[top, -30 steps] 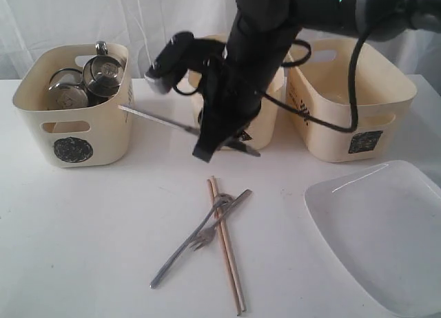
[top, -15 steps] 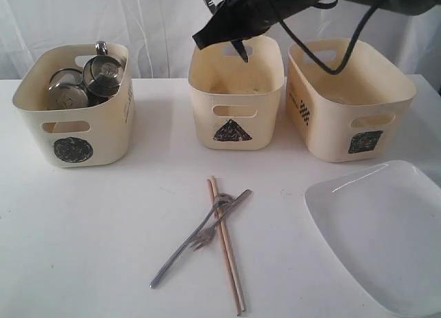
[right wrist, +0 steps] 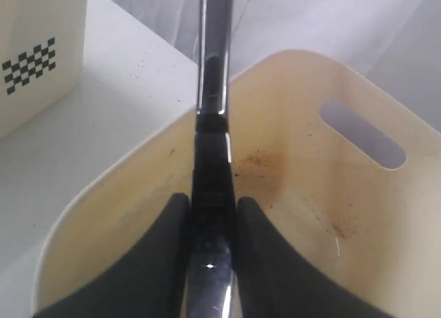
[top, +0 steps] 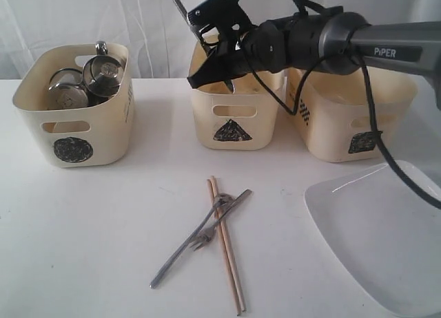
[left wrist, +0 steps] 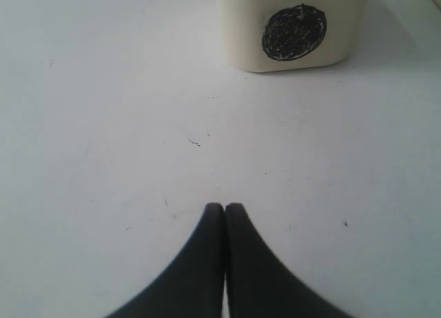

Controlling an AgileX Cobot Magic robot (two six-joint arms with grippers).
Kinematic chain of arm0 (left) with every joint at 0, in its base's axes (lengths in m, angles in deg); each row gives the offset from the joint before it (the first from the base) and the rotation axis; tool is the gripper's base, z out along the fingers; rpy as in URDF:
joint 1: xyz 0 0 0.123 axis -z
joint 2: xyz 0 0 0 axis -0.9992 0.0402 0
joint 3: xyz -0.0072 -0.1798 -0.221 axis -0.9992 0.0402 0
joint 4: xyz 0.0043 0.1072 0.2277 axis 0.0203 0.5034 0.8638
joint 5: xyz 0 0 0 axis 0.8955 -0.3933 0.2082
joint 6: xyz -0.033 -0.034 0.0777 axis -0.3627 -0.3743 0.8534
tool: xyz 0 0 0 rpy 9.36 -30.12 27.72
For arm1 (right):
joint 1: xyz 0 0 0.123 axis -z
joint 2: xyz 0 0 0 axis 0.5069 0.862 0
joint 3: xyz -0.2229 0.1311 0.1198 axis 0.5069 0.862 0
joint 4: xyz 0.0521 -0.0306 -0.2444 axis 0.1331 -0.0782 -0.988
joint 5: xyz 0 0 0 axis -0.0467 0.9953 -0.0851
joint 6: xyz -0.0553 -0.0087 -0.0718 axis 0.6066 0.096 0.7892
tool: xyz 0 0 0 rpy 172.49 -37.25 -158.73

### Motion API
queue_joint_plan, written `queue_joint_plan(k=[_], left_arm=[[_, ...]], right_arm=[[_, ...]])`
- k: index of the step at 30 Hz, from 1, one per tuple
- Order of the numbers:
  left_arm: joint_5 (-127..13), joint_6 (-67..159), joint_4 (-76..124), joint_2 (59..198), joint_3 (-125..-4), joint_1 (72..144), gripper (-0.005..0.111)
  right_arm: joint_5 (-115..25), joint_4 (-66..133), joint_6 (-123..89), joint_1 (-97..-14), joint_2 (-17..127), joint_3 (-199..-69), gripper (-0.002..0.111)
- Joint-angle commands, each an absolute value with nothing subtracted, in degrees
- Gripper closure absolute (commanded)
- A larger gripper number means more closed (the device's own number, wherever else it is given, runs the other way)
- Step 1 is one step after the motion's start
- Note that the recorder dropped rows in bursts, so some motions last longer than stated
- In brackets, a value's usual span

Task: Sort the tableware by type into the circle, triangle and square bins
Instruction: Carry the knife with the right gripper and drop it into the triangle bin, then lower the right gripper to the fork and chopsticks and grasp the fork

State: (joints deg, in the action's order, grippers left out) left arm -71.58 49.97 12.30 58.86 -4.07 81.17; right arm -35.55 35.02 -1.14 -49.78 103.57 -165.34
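Note:
My right gripper [top: 211, 70] [right wrist: 212, 208] is shut on the steel knife [top: 178, 3] [right wrist: 212, 77] and holds it above the open top of the triangle bin [top: 234, 118] [right wrist: 310, 160]. One end of the knife sticks up and to the left. The circle bin [top: 76, 135] [left wrist: 296, 36] holds steel mugs [top: 103, 73]. The square bin [top: 344, 118] stands at the right. On the table in front lie a fork [top: 219, 224], a spoon [top: 186, 246] and two wooden chopsticks [top: 226, 256], crossed in a heap. My left gripper [left wrist: 224, 208] is shut and empty over bare table near the circle bin.
The large white rectangular plate [top: 386, 235] lies at the front right corner. A white curtain hangs behind the bins. The right arm's black cables [top: 372, 132] loop over the square bin. The triangle bin's inside shows brown stains.
The right arm has lifted the knife from in front of the triangle bin to above its opening and moved back, away from the camera. The left gripper has not changed.

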Motion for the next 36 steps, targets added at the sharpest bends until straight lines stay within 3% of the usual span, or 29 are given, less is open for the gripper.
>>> queue_joint_plan(k=[1, 4, 10, 13, 20, 26, 28, 36], left_arm=[[-71.7, 49.4, 11.8, 58.6, -3.9, 80.9, 0.107], [-71.7, 49.4, 11.8, 58.6, -3.9, 80.9, 0.107], [-71.7, 49.4, 11.8, 58.6, -3.9, 80.9, 0.107], [-71.7, 49.4, 11.8, 58.6, -3.9, 80.9, 0.107], [-71.7, 49.4, 11.8, 58.6, -3.9, 80.9, 0.107], [-71.7, 49.4, 11.8, 58.6, -3.9, 80.9, 0.107], [-71.7, 49.4, 11.8, 58.6, -3.9, 80.9, 0.107], [-71.7, 49.4, 11.8, 58.6, -3.9, 80.9, 0.107]], right_arm=[[-35.9, 34.9, -1.9, -48.0, 103.0, -165.7, 0.108], [-33.1, 34.9, -3.8, -46.5, 103.0, -165.7, 0.101], [-29.3, 34.9, -4.2, -45.4, 103.0, -165.7, 0.07], [-28.1, 34.9, -4.2, -45.4, 102.1, -165.7, 0.064], [-7.0, 40.5, -6.3, -45.4, 91.6, -165.7, 0.067], [16.0, 47.0, -3.7, -49.1, 87.5, -165.2, 0.101], [18.7, 47.5, -2.9, -52.0, 88.1, -163.4, 0.108], [18.6, 46.3, 27.8, -63.1, 91.9, -152.1, 0.108]])
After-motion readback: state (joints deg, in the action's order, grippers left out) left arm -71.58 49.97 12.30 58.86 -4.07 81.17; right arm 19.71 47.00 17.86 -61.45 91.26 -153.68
